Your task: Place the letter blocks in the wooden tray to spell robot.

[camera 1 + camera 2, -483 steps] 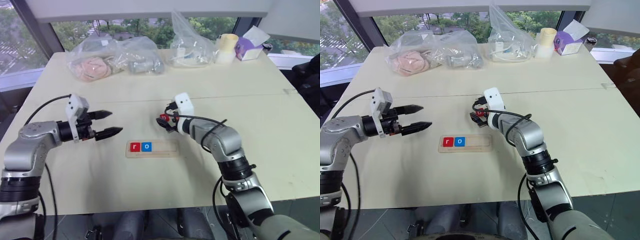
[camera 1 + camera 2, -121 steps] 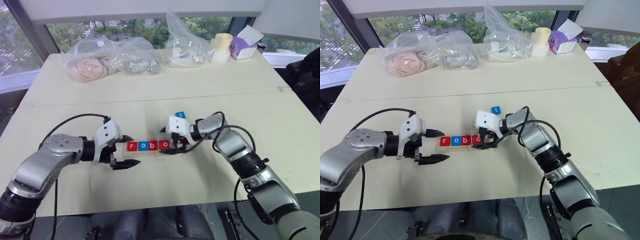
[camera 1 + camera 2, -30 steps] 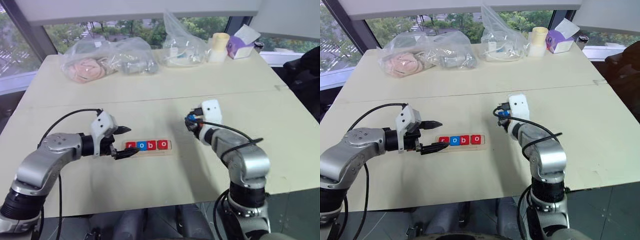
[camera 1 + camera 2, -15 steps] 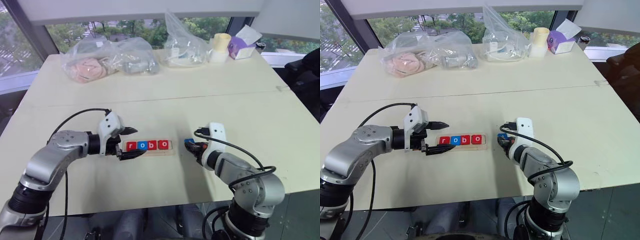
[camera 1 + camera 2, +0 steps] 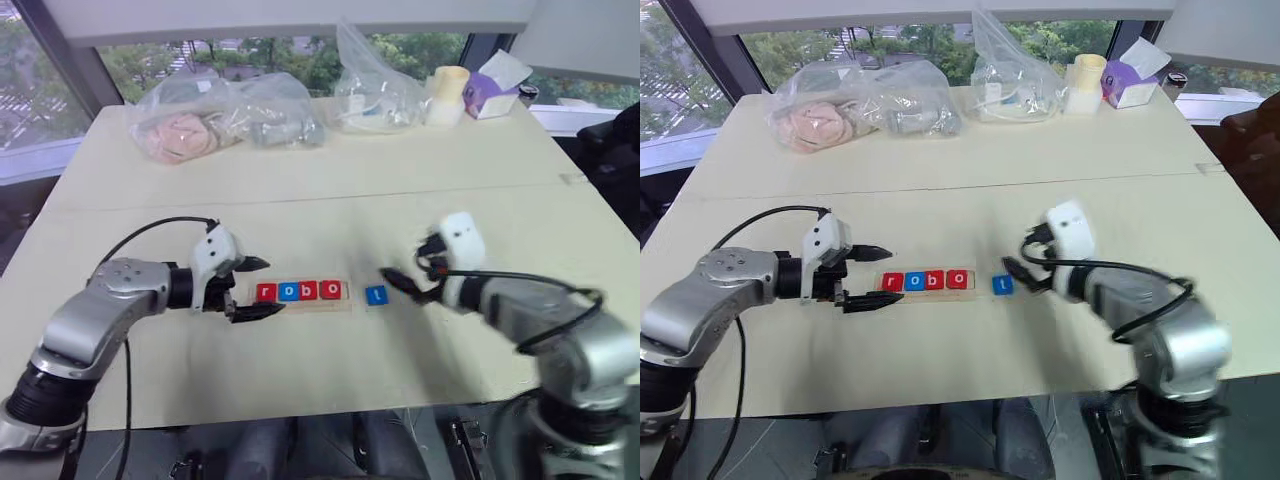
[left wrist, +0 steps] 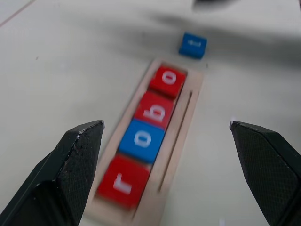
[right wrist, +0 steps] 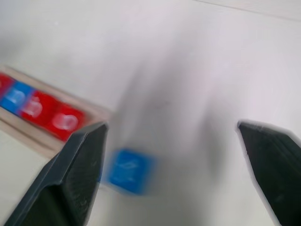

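Observation:
The wooden tray (image 5: 312, 305) lies mid-table with four letter blocks in its groove: red r (image 5: 265, 292), blue o (image 5: 286, 292), red b (image 5: 307, 291) and red o (image 5: 329, 290). A blue block (image 5: 375, 295), the t, lies flat on the table just past the tray's right end, touching neither gripper. My left gripper (image 5: 272, 285) is open at the tray's left end, its fingers above the table just short of the r block (image 6: 123, 182). My right gripper (image 5: 402, 285) is open and empty, just right of the blue block (image 7: 129, 171).
Along the table's far edge sit clear plastic bags (image 5: 220, 112), another bag (image 5: 375, 85), a pale cup (image 5: 450, 92) and a purple tissue box (image 5: 498, 85). A seam (image 5: 400, 193) crosses the tabletop. The table's near edge is close below the arms.
My right gripper has opened and let go of the blue block, which now lies on the table beside the tray. The right hand has drawn back to the right. The left gripper has moved down and toward the tray.

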`<state>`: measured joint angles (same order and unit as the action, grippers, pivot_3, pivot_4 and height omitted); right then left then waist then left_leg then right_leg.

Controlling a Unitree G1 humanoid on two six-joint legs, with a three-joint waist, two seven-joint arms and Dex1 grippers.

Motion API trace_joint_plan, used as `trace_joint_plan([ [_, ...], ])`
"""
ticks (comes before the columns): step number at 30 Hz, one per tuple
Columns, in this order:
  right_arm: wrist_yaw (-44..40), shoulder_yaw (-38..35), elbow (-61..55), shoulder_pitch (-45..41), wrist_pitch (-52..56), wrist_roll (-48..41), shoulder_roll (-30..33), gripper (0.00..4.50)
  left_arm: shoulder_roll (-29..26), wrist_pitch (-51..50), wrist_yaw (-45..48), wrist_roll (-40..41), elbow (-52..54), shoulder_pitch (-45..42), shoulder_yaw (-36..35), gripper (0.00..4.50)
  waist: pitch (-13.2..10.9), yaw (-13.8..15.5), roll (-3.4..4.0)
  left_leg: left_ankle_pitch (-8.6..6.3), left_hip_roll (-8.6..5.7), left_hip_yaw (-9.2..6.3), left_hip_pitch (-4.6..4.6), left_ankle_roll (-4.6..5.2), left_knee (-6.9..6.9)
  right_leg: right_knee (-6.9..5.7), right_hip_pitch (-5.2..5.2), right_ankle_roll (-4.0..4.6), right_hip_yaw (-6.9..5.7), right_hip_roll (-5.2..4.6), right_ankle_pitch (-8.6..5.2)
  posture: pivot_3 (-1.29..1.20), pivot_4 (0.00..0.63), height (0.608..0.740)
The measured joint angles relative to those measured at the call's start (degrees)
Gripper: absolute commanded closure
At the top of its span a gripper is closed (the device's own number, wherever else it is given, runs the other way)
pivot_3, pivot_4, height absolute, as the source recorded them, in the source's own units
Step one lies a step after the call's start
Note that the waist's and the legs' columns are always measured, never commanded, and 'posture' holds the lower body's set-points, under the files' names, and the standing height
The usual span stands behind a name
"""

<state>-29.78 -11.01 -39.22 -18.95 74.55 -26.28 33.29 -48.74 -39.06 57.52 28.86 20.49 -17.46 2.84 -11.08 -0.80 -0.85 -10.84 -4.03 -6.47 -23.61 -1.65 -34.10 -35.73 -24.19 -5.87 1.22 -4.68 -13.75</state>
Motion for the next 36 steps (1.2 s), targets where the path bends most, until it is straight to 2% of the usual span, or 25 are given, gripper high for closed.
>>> trace_joint_plan([
  [4, -20.86, 3.34, 6.88, 7.64, -22.7, -0.42, 11.63, 0.04, -3.05, -0.37, 3.7, 1.79, 2.13, 0.48, -0.37, 0.0, -0.01, -0.21, -0.03, -0.14, 0.03, 0.09, -0.01, 0.22, 0.04, 0.19, 0.08, 0.08, 0.02, 0.0, 0.08, 0.0, 0.15, 0.74],
  [7, -31.85, 8.21, 16.73, 8.97, -39.78, 4.4, 16.49, 0.04, -6.49, -0.41, 7.24, 2.89, 4.45, 0.93, -0.35, 0.0, -0.02, -0.45, -0.04, -0.15, 0.0, 0.27, 0.0, 0.23, -0.05, 0.22, 0.1, 0.06, 0.15, -0.05, 0.1, 0.0, 0.15, 0.74],
  [9, -36.6, 12.16, 24.66, 6.58, -49.85, 7.64, 16.44, 0.04, -8.87, -0.31, 8.97, 2.89, 5.6, 1.07, -0.33, 0.0, -0.03, -0.45, -0.06, -0.15, 0.02, 0.26, 0.08, 0.23, -0.11, 0.22, 0.2, 0.07, 0.15, -0.03, 0.14, 0.0, 0.15, 0.74],
  [13, -40.84, 17.34, 36.56, -0.16, -61.1, 11.36, 12.74, 0.04, -9.15, -0.99, 9.37, 4.51, 8.18, 0.98, -0.75, 0.0, -0.05, -0.2, -0.05, -0.14, 0.17, 0.2, 0.13, 0.22, -0.15, 0.21, 0.29, 0.15, 0.11, -0.04, 0.2, 0.0, 0.15, 0.74],
  [24, -47.16, 24.66, 58.08, -9.58, -77.95, 18.27, 6.75, 0.04, -10.03, -3.14, 4.57, 4.67, 11.82, 5.25, -2.74, 0.0, -0.06, -0.03, -0.06, -0.14, 0.15, 0.17, 0.15, 0.21, -0.12, 0.25, 0.3, 0.15, 0.11, -0.03, 0.22, 0.0, 0.15, 0.74],
  [25, -47.42, 24.79, 59.4, -10.09, -79.27, 18.45, 6.33, 0.55, -10.03, -3.19, 4.3, 4.68, 11.84, 5.55, -2.75, 0.0, -0.06, -0.04, -0.06, -0.14, 0.15, 0.17, 0.17, 0.21, -0.12, 0.25, 0.32, 0.15, 0.11, -0.02, 0.22, 0.0, 0.15, 0.74],
  [26, -47.85, 24.95, 60.89, -10.7, -80.57, 18.61, 5.7, 0.77, -9.99, -3.22, 4.05, 4.71, 11.86, 5.55, -2.77, 0.0, -0.06, -0.05, -0.07, -0.14, 0.15, 0.16, 0.22, 0.21, -0.12, 0.25, 0.39, 0.15, 0.1, -0.01, 0.22, 0.0, 0.15, 0.74],
  [30, -48.46, 25.04, 62.64, -11.01, -81.94, 18.45, 3.96, 2.73, -10.02, -3.15, 3.53, 4.94, 11.92, 5.69, -3.41, 0.0, -0.05, -0.27, -0.07, -0.14, 0.16, 0.13, 0.34, 0.21, -0.12, 0.22, 0.5, 0.17, 0.1, 0.01, 0.23, 0.0, 0.15, 0.74],
  [31, -48.35, 25.02, 62.54, -10.99, -81.8, 18.26, 3.79, 3.35, -10.2, -3.1, 3.55, 4.92, 11.9, 6.07, -3.83, 0.0, -0.05, -0.36, -0.06, -0.14, 0.17, 0.14, 0.35, 0.2, -0.12, 0.18, 0.49, 0.17, 0.12, 0.01, 0.23, 0.0, 0.15, 0.74],
  [36, -47.21, 24.3, 60.37, -10.98, -76.55, 17.95, 3.93, 3.36, -10.87, -1.51, 3.81, 3.25, 9.67, 6.96, -3.96, 0.0, -0.05, -0.1, -0.04, -0.13, 0.16, 0.12, 0.34, 0.2, -0.13, 0.15, 0.46, 0.18, 0.11, 0.0, 0.23, 0.0, 0.15, 0.74],
])
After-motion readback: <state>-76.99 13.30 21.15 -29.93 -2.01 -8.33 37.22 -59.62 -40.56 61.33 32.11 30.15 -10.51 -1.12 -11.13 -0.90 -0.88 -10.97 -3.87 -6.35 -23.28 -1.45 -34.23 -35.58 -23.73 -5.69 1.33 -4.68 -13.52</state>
